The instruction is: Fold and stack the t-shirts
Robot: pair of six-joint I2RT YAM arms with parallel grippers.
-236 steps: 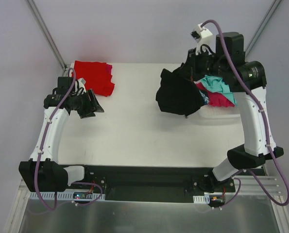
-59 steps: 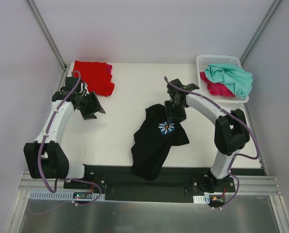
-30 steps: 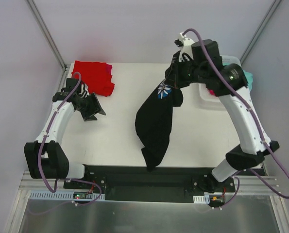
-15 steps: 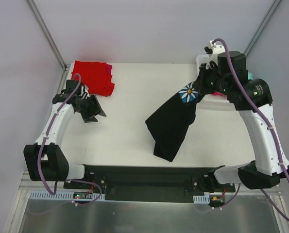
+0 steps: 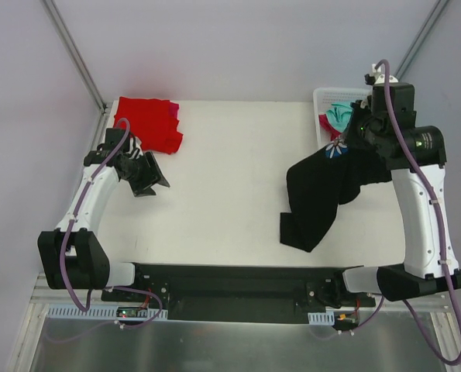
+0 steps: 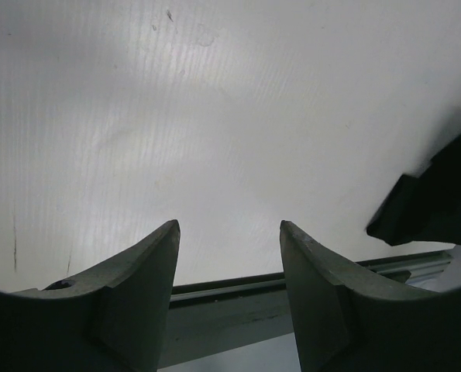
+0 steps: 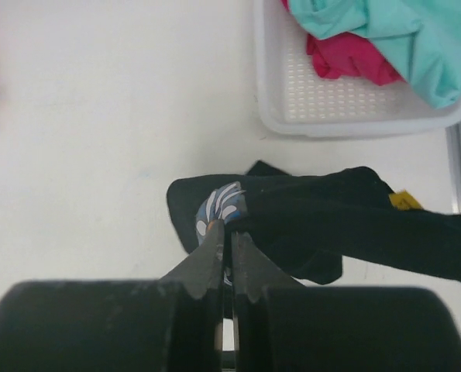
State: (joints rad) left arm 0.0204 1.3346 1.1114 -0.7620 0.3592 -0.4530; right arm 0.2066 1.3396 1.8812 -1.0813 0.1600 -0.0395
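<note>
Nearest, at the lower right of the overhead frame, the loose bottom end of the black t-shirt (image 5: 314, 203) hangs down towards the white table (image 5: 230, 186); I can't tell whether it touches the surface. The cloth runs up and to the right in a long dark drape to the right gripper (image 7: 228, 232). Its two fingers are pinched tight on a fold of the shirt right at the white daisy print (image 7: 218, 208), and the arm is raised high over the right side of the table. In the right wrist view a small yellow tag (image 7: 403, 201) shows on the black cloth, right of centre. Over on the left of the overhead frame, the left gripper (image 6: 228, 232) sits low over bare table with its fingers spread apart and nothing between them. Beyond it, in the upper left, a red t-shirt (image 5: 147, 124) lies folded flat at the far left corner of the table, close to that gripper. Farthest back, at the upper right, the white lattice basket (image 7: 270, 101) stands on the table. It holds a crumpled teal-mint t-shirt (image 7: 404, 39) lying on top of a magenta-pink t-shirt (image 7: 346, 60).
</note>
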